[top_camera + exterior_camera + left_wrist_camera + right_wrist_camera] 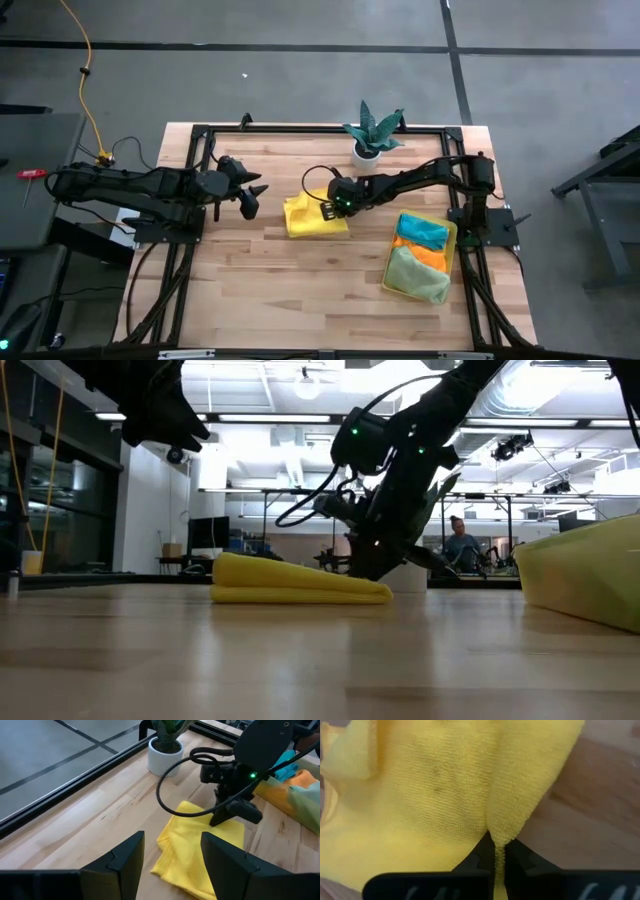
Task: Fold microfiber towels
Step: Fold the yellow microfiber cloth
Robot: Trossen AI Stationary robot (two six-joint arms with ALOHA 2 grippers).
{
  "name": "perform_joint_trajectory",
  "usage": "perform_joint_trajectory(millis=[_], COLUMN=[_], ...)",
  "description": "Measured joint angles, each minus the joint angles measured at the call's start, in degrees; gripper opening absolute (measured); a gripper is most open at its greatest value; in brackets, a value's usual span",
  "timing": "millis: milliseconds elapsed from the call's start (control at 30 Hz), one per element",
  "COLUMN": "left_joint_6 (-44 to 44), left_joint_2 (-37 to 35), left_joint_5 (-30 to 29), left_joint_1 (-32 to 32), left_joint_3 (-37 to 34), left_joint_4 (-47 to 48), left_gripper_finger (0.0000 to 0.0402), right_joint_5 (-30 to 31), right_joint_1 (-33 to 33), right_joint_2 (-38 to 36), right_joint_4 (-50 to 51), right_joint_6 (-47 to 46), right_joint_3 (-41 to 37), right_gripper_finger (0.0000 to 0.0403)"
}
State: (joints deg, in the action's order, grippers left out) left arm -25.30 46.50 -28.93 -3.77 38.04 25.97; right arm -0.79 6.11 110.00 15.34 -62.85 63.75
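Observation:
A folded yellow microfiber towel [310, 220] lies on the wooden table near its middle; it also shows in the low view [290, 582] and the left wrist view [195, 845]. My right gripper [332, 207] is down at the towel's right part and shut on it [498, 849]. My left gripper [250, 196] hovers open and empty left of the towel, above the table [172, 842]. Teal [425, 230], orange [432, 253] and pale green [418, 275] towels lie in a tray. My right gripper pinches a raised ridge of the yellow towel [502, 832] between its two fingertips, at the towel's right part. The fingers slant down from the table's right side. The rest of the towel lies flat on the table; how many layers are held, I cannot tell.
A translucent yellow tray [454, 236] holding the other towels stands at the right. A small green plant in a white pot [370, 140] stands at the far edge, just behind the right arm. A black frame runs around the table's edges.

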Motion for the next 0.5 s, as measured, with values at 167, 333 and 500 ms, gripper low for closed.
perform_joint_trajectory(millis=[167,333,500], left_joint_6=[0.0,0.0,0.0], left_joint_2=[0.0,0.0,0.0], left_joint_5=[0.4,0.3,-0.1], left_joint_1=[0.0,0.0,0.0], left_joint_3=[0.0,0.0,0.0], left_joint_4=[0.0,0.0,0.0], left_gripper_finger=[0.0184,0.0184,0.0184], right_joint_5=[1.5,4.9,6.3], right_joint_1=[-0.1,0.2,-0.2], right_joint_2=[-3.4,-7.8,-10.2], right_joint_4=[10.7,21.4,23.5], right_joint_6=[2.5,4.9,4.7], right_joint_3=[0.0,0.0,0.0], right_gripper_finger=[0.0002,0.0001,0.0001])
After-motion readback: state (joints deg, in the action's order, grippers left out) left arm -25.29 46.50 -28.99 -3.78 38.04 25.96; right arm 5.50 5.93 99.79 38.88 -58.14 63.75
